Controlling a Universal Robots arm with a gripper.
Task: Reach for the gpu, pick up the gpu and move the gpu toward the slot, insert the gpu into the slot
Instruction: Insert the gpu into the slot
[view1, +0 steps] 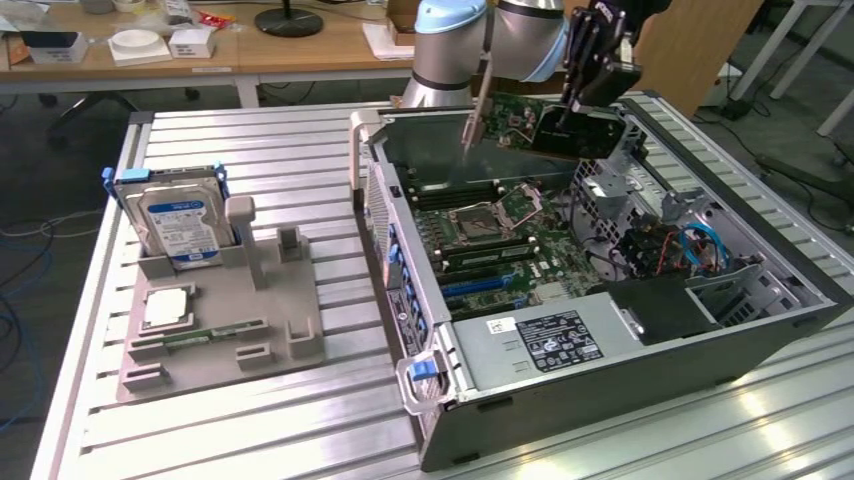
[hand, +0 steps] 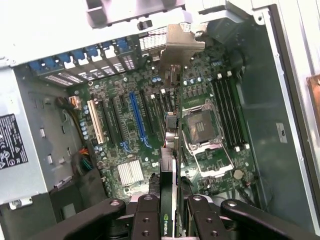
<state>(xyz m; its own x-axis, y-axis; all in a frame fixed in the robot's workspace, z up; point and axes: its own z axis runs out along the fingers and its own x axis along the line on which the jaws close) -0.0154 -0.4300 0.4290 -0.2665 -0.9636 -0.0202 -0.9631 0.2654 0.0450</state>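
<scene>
The gpu (view1: 541, 125), a green card with a dark cooler, hangs in the air over the far end of the open computer case (view1: 627, 380). My gripper (view1: 594, 85) is shut on its upper edge. In the wrist view the gpu (hand: 169, 165) runs edge-on between my black fingers (hand: 146, 216), with its silver bracket (hand: 175, 47) at the far end. Beneath it lies the motherboard (hand: 210, 80). The long blue slot (hand: 137, 120) is off to one side of the card, apart from it. The same blue slot (view1: 478, 286) lies near the case's middle in the exterior view.
A grey fixture (view1: 280, 350) at the exterior view's left holds a blue-labelled hard drive (view1: 180, 225), a square chip (view1: 167, 305) and a slim memory stick (view1: 214, 330). Black memory slots (hand: 227, 110), the processor socket (hand: 202, 125) and cables (view1: 694, 250) sit inside the case. A desk (view1: 307, 50) stands behind.
</scene>
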